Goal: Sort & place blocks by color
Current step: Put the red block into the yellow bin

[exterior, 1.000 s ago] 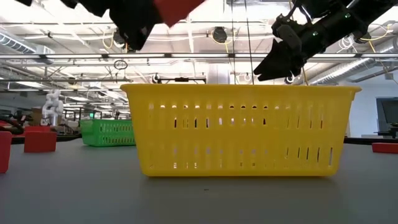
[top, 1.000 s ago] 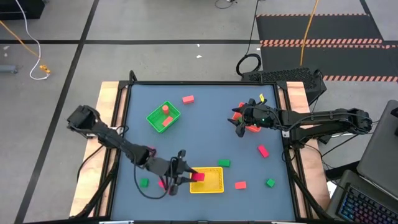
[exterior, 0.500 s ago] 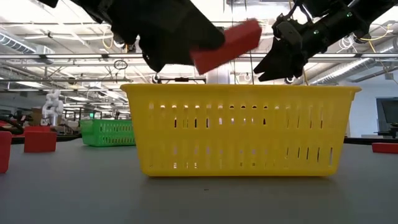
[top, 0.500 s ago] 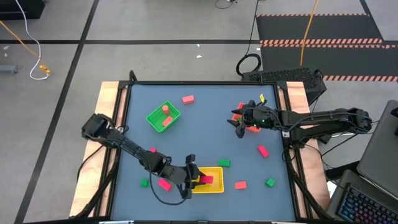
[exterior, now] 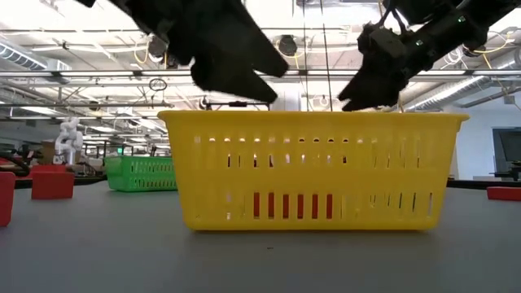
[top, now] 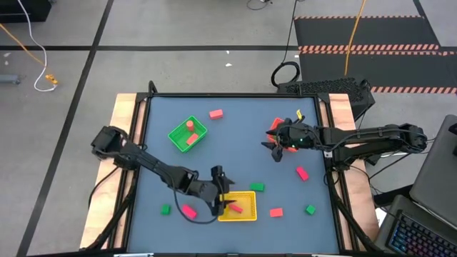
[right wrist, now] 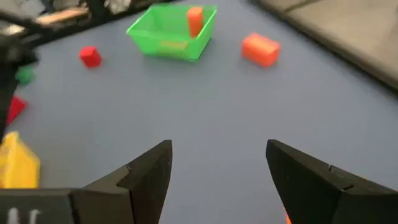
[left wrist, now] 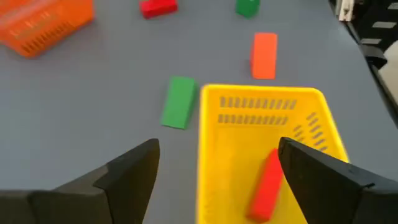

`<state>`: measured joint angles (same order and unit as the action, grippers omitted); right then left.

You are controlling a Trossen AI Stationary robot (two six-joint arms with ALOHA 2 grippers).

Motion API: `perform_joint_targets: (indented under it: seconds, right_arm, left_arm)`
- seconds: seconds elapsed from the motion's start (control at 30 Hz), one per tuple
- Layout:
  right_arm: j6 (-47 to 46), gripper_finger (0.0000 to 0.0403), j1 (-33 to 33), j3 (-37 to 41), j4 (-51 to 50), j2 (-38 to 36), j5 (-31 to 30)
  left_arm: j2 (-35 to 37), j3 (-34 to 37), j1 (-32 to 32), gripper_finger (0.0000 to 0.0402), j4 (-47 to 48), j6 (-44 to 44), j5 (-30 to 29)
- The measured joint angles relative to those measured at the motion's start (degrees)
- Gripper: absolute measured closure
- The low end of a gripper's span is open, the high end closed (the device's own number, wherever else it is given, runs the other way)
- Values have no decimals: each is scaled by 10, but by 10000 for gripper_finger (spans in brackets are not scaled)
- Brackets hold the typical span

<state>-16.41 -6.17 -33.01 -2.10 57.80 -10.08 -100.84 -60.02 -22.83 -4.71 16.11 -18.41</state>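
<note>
My left gripper (top: 226, 194) (left wrist: 217, 149) hangs open over the left rim of the yellow tray (top: 246, 214) (left wrist: 217, 155), holding nothing. A red block (left wrist: 266, 186) (exterior: 293, 205) lies flat on that tray's floor. My right gripper (top: 275, 150) (right wrist: 217, 146) stands open above bare table beside the red tray (top: 273, 128). The green tray (top: 188, 133) (right wrist: 173, 30) holds two salmon blocks. Loose blocks lie flat on the table: green (left wrist: 178, 101), salmon (left wrist: 264, 55), red (top: 303, 173), red (top: 189, 211), green (top: 166, 209).
More blocks lie about: salmon (top: 216, 113) at the far side, green (top: 310, 209) near the right front corner. The table has raised wooden side edges (top: 128, 143). A keyboard (top: 325, 87) and a laptop (top: 421, 228) sit beyond the table.
My left gripper has carried the red block toward the table's right edge over the yellow tray, then opened and let go. The block has fallen into the tray and now lies on its floor. My right arm has moved slightly.
</note>
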Motion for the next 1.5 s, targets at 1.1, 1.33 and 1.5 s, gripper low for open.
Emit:
perform_joint_targets:
  seconds: [1.1,1.33,1.5]
  right_arm:
    - [-424,161,191,0,-326,0,6]
    - [-507,191,221,0,-347,0,82]
    - [-542,199,228,0,-402,0,120]
  left_arm:
    - [97,77,265,163,-120,-227,308]
    - [97,129,305,163,-196,-219,324]
    - [97,128,311,163,-202,-218,325]
